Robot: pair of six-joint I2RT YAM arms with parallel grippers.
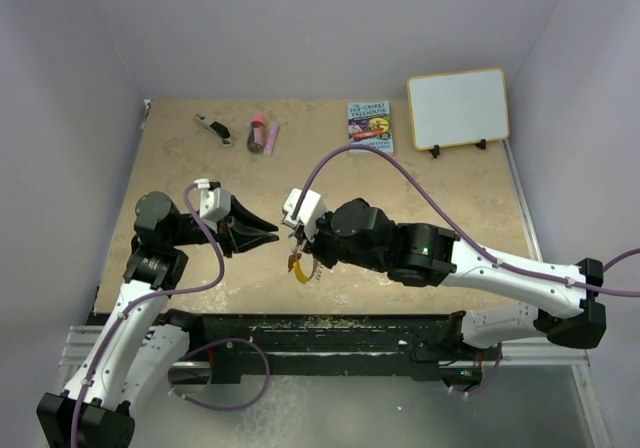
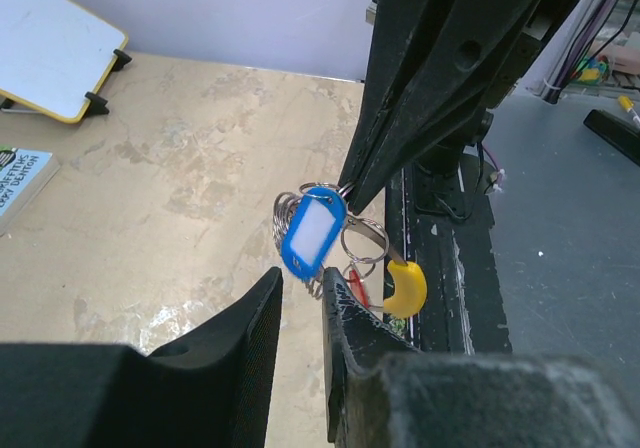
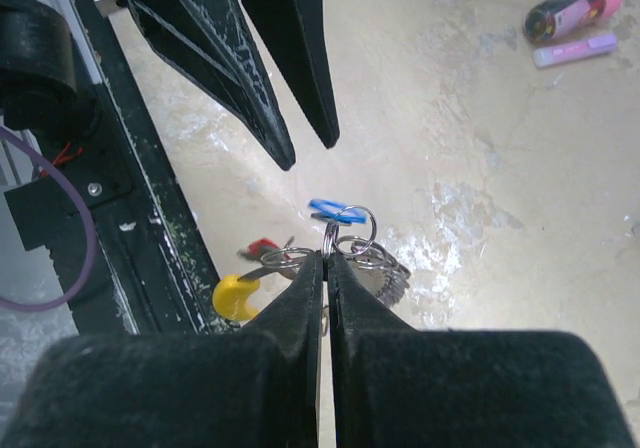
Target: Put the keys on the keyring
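My right gripper (image 3: pixel 326 253) is shut on the keyring (image 3: pixel 355 230), a cluster of silvery coils with a yellow curved piece (image 3: pixel 235 296), and holds it above the table. The blue key (image 2: pixel 312 233) and the red key (image 2: pixel 358 290) both hang from that cluster. My left gripper (image 2: pixel 303 273) is open by a narrow gap with nothing between its fingers, its tips just below the blue tag. In the top view the left gripper (image 1: pixel 272 238) and right gripper (image 1: pixel 297 243) nearly meet at mid-table, and the yellow piece (image 1: pixel 300 268) dangles beneath them.
At the back stand a small book (image 1: pixel 370 126) and a whiteboard (image 1: pixel 458 108). A dark red tube (image 1: pixel 257 133), a pink marker (image 1: pixel 271 136) and a black-and-silver tool (image 1: pixel 213 128) lie back left. A black rail (image 1: pixel 330 330) runs along the near edge.
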